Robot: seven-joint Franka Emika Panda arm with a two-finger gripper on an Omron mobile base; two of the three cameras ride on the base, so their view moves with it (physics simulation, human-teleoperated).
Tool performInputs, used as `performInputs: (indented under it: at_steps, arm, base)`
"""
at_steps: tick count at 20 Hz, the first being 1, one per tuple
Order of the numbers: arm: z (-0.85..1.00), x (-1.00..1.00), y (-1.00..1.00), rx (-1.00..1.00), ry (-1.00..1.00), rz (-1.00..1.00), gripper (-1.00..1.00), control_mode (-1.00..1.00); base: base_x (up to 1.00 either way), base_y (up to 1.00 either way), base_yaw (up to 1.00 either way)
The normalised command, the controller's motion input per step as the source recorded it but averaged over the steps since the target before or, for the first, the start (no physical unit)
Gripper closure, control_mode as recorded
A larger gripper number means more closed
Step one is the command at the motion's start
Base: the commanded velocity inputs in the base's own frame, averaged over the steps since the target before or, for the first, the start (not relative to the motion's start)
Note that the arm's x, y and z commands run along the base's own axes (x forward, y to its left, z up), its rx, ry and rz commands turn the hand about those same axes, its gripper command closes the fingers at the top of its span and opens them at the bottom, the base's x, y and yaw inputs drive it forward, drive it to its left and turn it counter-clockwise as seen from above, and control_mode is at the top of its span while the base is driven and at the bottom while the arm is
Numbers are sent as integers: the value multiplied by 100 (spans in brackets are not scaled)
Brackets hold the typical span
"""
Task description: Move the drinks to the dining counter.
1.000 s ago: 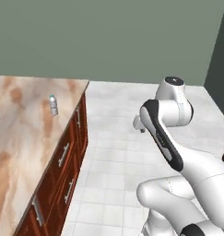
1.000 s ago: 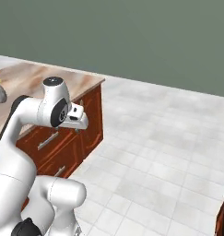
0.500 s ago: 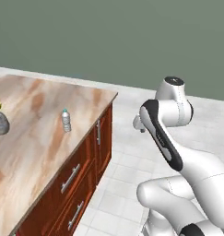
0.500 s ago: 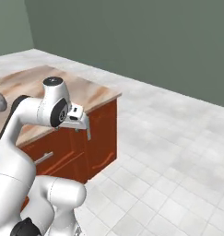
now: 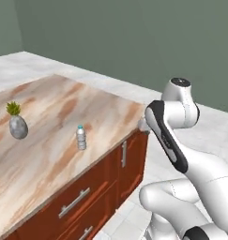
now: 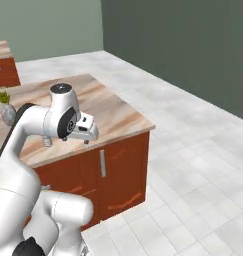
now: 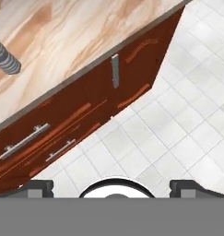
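Note:
One of the drinks, a clear greyish water bottle point(image 5: 81, 137), stands upright on the marble island top point(image 5: 49, 159), right of its middle. In the hand view the bottle point(image 7: 5, 57) shows at the upper left as a ribbed grey cylinder. My gripper point(image 6: 87, 135) hangs over the floor in front of the island's cabinets, well short of the bottle. It is open, its fingertips point(image 7: 37, 186) stand wide apart, and nothing is between them. The dining counter is out of view.
A grey speckled vase with a green plant point(image 5: 18, 125) stands left of the bottle. Red-brown cabinet fronts with metal handles point(image 7: 114, 70) face me below the island edge. A pale tiled floor point(image 6: 193, 150) spreads to the right, ending at a green wall. Another cabinet corner point(image 6: 3, 67) shows far left.
The whole scene has shifted in both base views, so the base is driving and turning by the island. The arm keeps its pose and the gripper stays open.

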Motion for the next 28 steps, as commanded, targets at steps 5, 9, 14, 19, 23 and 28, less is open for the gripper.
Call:
performInputs:
  at_steps: [5,9,14,19,23,28]
  arm:
    - [0,0,0,0,0,0,-100,100]
    - [0,0,0,0,0,0,-100,100]
    - [0,0,0,0,0,0,-100,100]
    - [0,0,0,0,0,0,-100,100]
    - [0,0,0,0,0,0,-100,100]
    - [0,0,0,0,0,0,-100,100]
  base:
    - [75,-1,76]
    - [60,-4,71]
    - [29,-4,49]
    - [7,-11,3]
    - [8,-43,0]
    - [10,-62,10]
